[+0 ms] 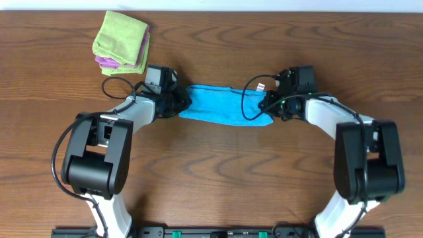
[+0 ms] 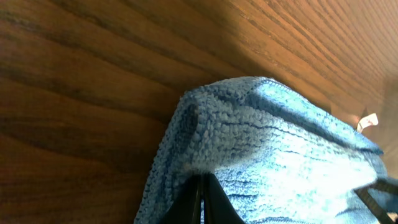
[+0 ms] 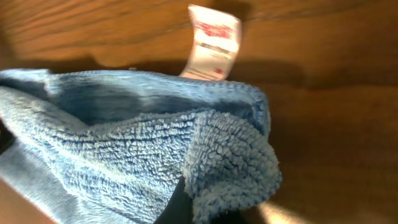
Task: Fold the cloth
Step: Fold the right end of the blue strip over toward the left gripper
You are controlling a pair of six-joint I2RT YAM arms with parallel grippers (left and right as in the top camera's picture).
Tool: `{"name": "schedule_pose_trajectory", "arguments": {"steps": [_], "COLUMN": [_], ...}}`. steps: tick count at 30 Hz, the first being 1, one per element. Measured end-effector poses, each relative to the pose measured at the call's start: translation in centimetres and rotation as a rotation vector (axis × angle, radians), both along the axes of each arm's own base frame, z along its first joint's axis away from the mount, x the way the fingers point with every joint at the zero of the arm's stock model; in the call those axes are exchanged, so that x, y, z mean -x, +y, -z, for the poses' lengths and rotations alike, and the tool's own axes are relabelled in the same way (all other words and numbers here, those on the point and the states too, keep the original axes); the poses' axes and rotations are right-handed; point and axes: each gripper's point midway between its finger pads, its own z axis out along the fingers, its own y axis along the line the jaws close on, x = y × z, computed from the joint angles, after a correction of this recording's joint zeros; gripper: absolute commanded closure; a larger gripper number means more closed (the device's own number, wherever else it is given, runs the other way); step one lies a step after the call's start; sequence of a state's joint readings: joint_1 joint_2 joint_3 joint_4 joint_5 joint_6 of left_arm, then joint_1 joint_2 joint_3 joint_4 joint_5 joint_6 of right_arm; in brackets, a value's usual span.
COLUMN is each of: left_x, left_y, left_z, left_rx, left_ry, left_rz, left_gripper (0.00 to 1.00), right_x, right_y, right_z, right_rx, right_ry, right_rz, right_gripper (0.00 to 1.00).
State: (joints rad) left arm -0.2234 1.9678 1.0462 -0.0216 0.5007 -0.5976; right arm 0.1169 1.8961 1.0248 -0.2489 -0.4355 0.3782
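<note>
The cloth (image 1: 225, 104) lies as a narrow blue band across the middle of the desk (image 1: 218, 172), strung between my two arms. The left tool (image 1: 180, 102) is pinched on its left end and the right tool (image 1: 268, 104) on its right end. In both wrist views the terry bunches and curls over the dark fingers, so I judge both are closed on fabric. It looks light, soft and floppy. I expect it to sag and drag between grips rather than keep an edge, though the looped pile should give good friction. Corners and hemmed edges are the sensible places to hold. The small white tag (image 3: 213, 42) sticks out by the right end. It carries red print, too blurred for me to read.
</note>
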Motion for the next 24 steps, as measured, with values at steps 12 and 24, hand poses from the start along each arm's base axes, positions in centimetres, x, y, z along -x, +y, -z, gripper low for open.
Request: {"name": "schedule_pose_trajectory", "arguments": {"steps": [12, 24], "left_x": [0.0, 0.2], "left_y": [0.0, -0.2], "left_z": [0.0, -0.1], "left_rx": [0.004, 0.017], "left_ry": [0.001, 0.01], "left_rz": [0.002, 0.006], "left_gripper": [0.94, 0.94], "right_x": [-0.2, -2.1], "right_y": [2.9, 6.0], "right_z": [-6.9, -10.0], "right_rx": [-0.018, -0.067], "right_ry": [-0.173, -0.334], "right_rz": [-0.066, -0.097], "right_gripper": [0.99, 0.99]}}
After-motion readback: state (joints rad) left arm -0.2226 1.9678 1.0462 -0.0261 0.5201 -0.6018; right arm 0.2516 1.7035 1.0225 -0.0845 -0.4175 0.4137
